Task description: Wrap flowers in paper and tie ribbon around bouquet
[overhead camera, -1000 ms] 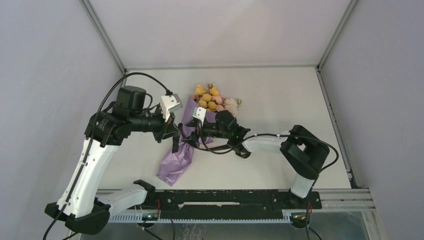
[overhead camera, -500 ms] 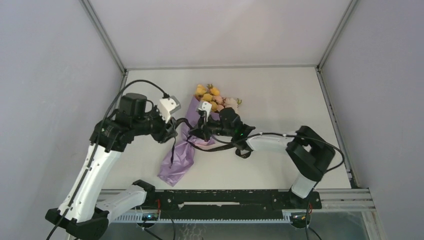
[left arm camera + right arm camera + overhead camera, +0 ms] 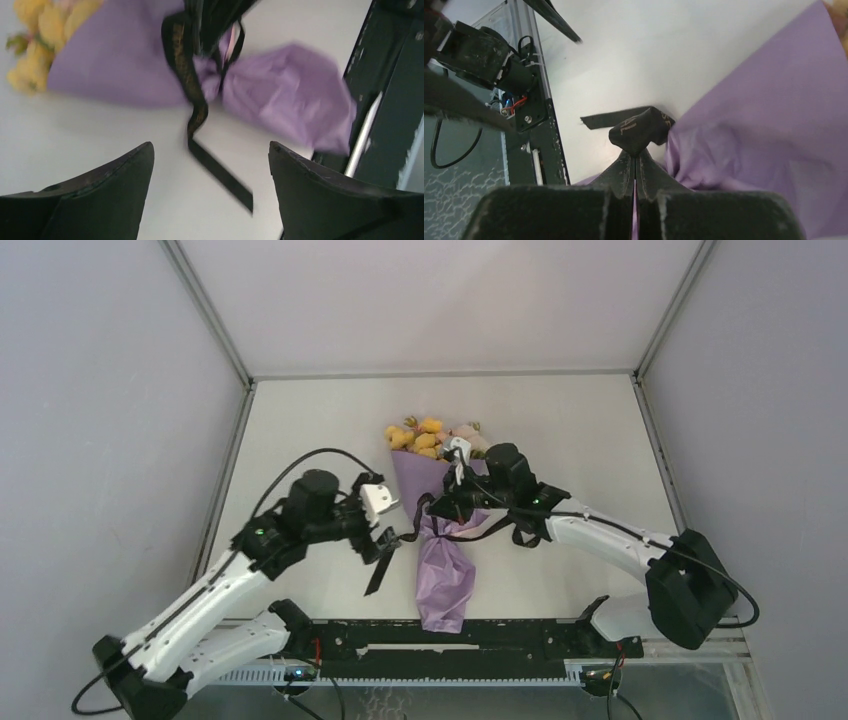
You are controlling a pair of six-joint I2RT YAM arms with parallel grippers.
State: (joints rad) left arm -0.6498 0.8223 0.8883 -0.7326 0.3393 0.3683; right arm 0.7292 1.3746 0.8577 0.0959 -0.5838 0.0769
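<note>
Your left gripper (image 3: pixel 210 150) stands wide open, arm stretched low; your right gripper (image 3: pixel 638 131) (arm reaching leftward) is pinched tight

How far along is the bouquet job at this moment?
Done: the paper is wrapped around the flowers, and the ribbon cinches its waist. In hand: right pincer shut on the ribbon; left pincer open, one tail hanging loose. Left: probably pulling the knot tight; I cannot tell if it is finished.

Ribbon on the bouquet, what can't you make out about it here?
- Knot in the ribbon: left wrist view, blurred, just below the right gripper.
- Ribbon around the bouquet: top view, too small.
</note>
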